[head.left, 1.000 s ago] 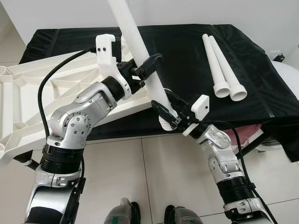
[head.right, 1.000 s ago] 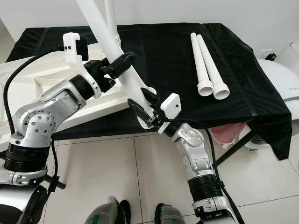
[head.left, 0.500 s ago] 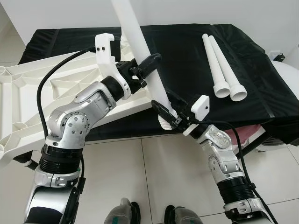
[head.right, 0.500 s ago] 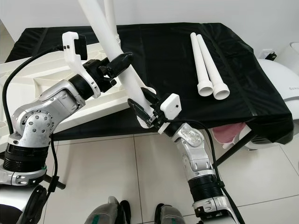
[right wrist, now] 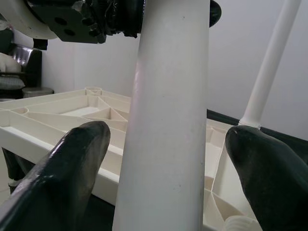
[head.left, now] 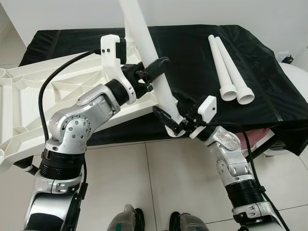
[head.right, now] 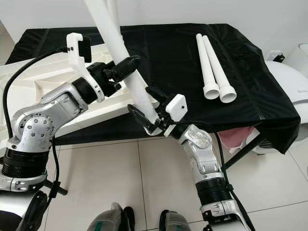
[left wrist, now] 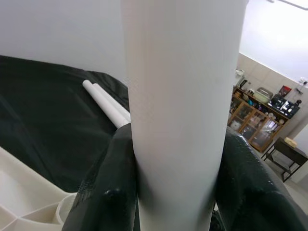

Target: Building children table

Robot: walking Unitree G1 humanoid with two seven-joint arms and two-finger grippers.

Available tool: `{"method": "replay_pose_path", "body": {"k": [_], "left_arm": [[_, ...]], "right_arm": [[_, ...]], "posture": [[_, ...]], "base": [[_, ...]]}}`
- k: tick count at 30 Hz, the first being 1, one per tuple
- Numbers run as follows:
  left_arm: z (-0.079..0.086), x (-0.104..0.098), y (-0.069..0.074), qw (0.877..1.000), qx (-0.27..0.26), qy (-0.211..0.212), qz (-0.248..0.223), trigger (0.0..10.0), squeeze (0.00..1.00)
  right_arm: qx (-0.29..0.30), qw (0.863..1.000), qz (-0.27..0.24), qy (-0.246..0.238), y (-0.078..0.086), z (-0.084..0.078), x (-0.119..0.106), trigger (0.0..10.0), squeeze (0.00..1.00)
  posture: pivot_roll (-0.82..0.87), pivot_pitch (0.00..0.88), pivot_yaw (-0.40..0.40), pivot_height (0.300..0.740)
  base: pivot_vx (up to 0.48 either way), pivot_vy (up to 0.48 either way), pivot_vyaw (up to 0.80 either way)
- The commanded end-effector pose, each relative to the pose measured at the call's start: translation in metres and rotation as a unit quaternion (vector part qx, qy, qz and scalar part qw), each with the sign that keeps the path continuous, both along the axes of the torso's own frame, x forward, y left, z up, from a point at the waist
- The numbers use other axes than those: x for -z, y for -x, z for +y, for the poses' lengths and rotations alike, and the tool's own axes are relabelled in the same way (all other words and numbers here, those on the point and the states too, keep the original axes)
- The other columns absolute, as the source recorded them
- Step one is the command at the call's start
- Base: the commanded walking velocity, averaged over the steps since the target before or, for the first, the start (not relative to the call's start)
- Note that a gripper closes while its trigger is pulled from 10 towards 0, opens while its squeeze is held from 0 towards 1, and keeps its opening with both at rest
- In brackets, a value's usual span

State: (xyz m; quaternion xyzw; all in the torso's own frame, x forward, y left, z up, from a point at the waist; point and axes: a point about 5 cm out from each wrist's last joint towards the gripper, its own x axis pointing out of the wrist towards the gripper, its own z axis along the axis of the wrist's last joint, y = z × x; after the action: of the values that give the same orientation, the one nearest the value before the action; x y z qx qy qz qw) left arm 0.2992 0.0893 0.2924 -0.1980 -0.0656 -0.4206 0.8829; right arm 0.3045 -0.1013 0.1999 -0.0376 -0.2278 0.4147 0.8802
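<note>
An upside-down white plastic tabletop [head.left: 43, 91] lies on the left of a black-draped table [head.left: 192, 53], with one leg [head.right: 113, 14] standing upright in it. A long white table leg [head.left: 144, 43] slants steeply over the tabletop's near corner. My left gripper [head.left: 151, 72] is shut on that leg at mid-length, and its fingers [left wrist: 103, 192] clasp both sides. My right gripper [head.left: 174, 113] straddles the leg's lower end and is open. Its fingers [right wrist: 72, 159] stand clear of the leg [right wrist: 168, 120] on either side. Two spare legs [head.left: 226, 62] lie side by side at the table's right.
A white rounded appliance [head.right: 288, 82] stands at the right, beyond the table's edge, with a pink cloth [head.left: 250, 139] under the table's corner. Tiled floor [head.left: 159, 183] lies in front of the table, with my feet at the bottom.
My right gripper's fingers have spread off the leg's lower end, where they were closed before. The left gripper still holds the leg, shifted slightly right.
</note>
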Motion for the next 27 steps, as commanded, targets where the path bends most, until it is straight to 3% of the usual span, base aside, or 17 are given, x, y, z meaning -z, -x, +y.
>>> {"method": "replay_pose_path", "body": {"k": [1,8,9,14,19,27], "left_arm": [[-0.013,-0.017,0.019,0.991,0.116,0.013,-0.068,10.0,0.00],[-0.015,-0.019,0.022,0.989,0.121,0.003,-0.080,10.0,0.00],[-0.016,-0.015,0.022,0.989,0.120,-0.019,-0.083,10.0,0.00],[-0.015,-0.007,0.020,0.989,0.112,-0.047,-0.087,10.0,0.00],[-0.014,0.005,0.016,0.985,0.091,-0.104,-0.100,10.0,0.00],[-0.009,0.008,0.013,0.982,0.083,-0.129,-0.106,10.0,0.00]], "right_arm": [[-0.011,1.000,0.011,-0.007,-0.001,0.004,-0.005,10.0,0.00],[-0.033,0.999,0.035,-0.002,0.001,0.010,-0.015,10.0,0.00],[-0.044,0.998,0.043,0.026,0.002,0.012,-0.020,10.0,0.00],[-0.053,0.997,0.043,0.045,0.004,0.012,-0.025,10.0,0.00],[-0.044,0.996,0.061,0.055,0.003,0.006,-0.028,10.0,0.00],[-0.048,0.994,0.083,0.053,0.005,0.002,-0.035,10.0,0.00]], "posture": [[-0.04,0.095,-0.004,0.740],[-0.04,0.094,-0.015,0.740],[-0.04,0.092,-0.022,0.740],[-0.04,0.092,-0.022,0.740],[-0.05,0.087,-0.031,0.740],[-0.05,0.090,-0.028,0.740]], "base": [[0.000,0.000,0.00],[0.000,0.000,0.00],[0.000,0.000,0.00],[0.000,0.000,0.00],[0.000,0.000,0.00],[0.000,0.000,0.00]]}}
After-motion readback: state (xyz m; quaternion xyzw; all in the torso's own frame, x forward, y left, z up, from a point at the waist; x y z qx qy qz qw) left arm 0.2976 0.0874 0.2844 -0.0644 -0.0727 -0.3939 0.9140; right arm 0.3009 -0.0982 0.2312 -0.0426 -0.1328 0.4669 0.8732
